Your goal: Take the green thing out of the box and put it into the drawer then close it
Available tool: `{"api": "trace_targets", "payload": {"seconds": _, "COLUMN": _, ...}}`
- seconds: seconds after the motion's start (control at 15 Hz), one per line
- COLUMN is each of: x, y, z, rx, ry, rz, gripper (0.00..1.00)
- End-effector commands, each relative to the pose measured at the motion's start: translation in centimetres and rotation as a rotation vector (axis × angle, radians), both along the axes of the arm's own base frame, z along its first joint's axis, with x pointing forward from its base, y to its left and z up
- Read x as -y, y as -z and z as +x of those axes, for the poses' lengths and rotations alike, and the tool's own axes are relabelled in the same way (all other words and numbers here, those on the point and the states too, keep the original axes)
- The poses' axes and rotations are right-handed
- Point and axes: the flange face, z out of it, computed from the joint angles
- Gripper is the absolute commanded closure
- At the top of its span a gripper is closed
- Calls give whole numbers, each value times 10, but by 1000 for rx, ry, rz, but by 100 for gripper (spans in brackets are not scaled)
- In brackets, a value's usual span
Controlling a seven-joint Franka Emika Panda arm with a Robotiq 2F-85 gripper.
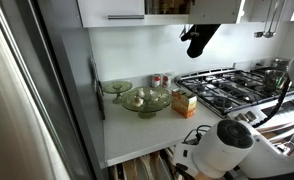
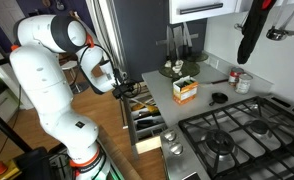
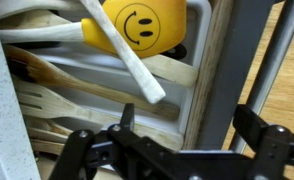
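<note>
Gripper (image 3: 172, 150) hangs over the open drawer (image 3: 199, 90), fingers spread and empty; the green thing shows in the box (image 2: 185, 91) on the counter (image 1: 137, 130) above the drawer; judged tiny, light, rigid, it wants a pinch across its middle.
</note>
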Motion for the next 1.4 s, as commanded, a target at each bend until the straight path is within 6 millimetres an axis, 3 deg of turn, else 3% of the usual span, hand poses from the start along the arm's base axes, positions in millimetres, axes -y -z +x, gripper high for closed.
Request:
{"api": "trace_targets", "payload": {"seconds": 0.0, "x": 3, "y": 1, "z": 20, "rx": 41, "ry": 23, "rz": -39, "gripper": 0}}
{"api": "trace_targets", "payload": {"seconds": 0.6, "x": 11, "y": 2, "z": 51, "rx": 147, "ry": 58, "rz": -121, "gripper": 0}}
{"api": "trace_targets", "payload": {"seconds": 1.33, "x": 15, "y": 19, "z": 64, "rx": 222, "ry": 129, "rz": -188, "gripper": 0}}
